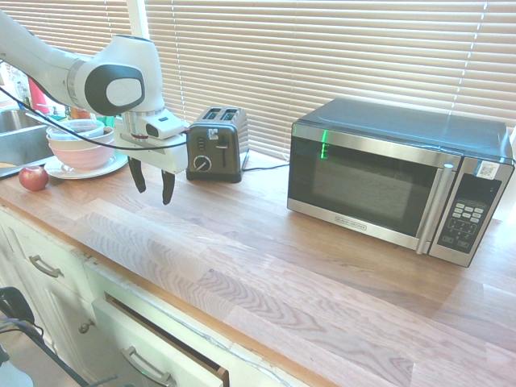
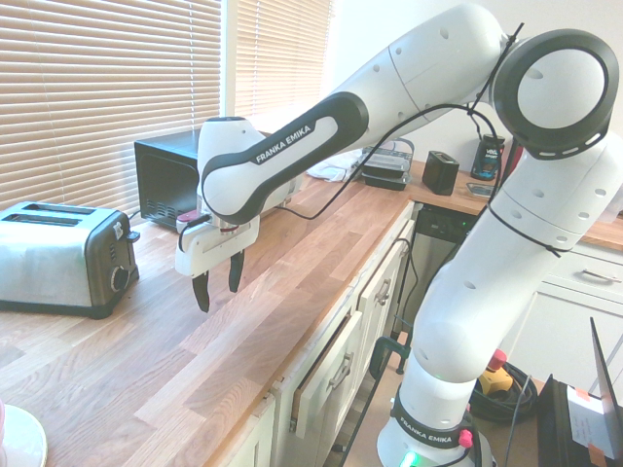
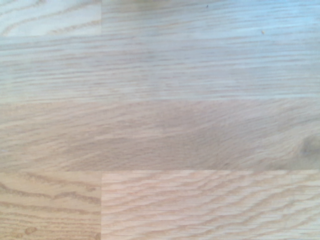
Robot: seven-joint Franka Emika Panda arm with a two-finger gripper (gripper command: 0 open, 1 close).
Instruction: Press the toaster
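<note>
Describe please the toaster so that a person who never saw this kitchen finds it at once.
On the wooden counter, find the big black-and-steel microwave by the window blinds. In the first exterior view, the toaster stands left of it. It is much smaller, with two slots on top and a round front dial.

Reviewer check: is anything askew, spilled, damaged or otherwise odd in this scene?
One oddity: a drawer under the counter stands partly open, its front jutting out from the cabinets. No spill or damage is visible; the toaster stands upright.
</note>
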